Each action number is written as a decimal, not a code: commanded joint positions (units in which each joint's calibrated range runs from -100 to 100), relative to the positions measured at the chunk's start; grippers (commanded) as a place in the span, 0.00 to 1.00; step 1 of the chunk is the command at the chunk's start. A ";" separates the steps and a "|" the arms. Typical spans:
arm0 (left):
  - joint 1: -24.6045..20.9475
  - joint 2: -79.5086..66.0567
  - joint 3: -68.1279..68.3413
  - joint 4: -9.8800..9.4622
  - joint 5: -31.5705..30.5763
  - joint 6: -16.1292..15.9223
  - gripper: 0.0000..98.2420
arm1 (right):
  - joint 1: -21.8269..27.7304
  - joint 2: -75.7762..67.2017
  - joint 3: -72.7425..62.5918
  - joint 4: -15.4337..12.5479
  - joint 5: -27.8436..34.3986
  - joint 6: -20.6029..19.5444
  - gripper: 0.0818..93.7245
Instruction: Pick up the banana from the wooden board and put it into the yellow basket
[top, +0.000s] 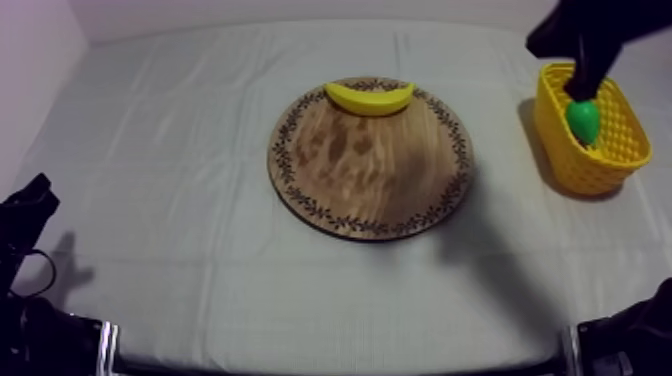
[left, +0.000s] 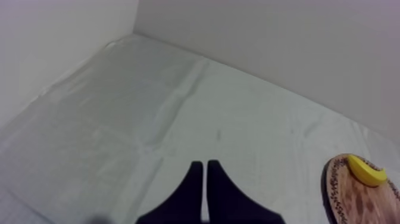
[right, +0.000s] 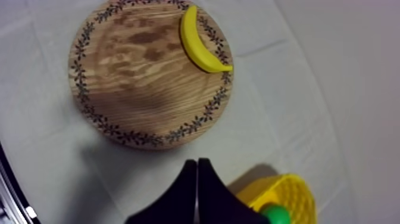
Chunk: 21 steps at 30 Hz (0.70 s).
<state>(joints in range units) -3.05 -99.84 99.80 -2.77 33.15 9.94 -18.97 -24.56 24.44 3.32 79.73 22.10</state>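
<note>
The right end effector (right: 196, 162) has its two black fingers pressed together into a narrow wedge with nothing between them. It hangs over the yellow basket (top: 598, 168) at the right side of the desk (top: 180, 200). Just under its tips a green pear (top: 583, 120) lies inside the basket. The left end effector (left: 202, 164) is closed on nothing as well, low over the bare grey-white cloth (left: 178, 107) at the left side, well apart from everything else. The banana (top: 369, 97) lies on the far rim of the round wooden board (top: 370, 165), its curve bowing away from the patterned edge. The board sits at the middle of the desk, apart from the basket and from both end effectors.
</note>
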 joint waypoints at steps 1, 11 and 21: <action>-0.02 0.02 -0.02 0.01 -0.01 0.00 0.00 | 0.14 9.51 -11.10 -0.74 3.64 6.96 0.01; -0.02 0.02 -0.02 0.01 -0.01 0.00 0.00 | -1.05 29.53 -32.69 -0.34 9.15 12.78 0.01; -0.02 0.02 -0.02 0.01 -0.01 0.00 0.00 | -2.44 43.98 -47.75 -0.02 12.35 12.47 0.01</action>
<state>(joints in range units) -3.05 -99.84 99.80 -2.77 33.15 9.94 -21.33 16.83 -20.83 3.22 91.62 34.65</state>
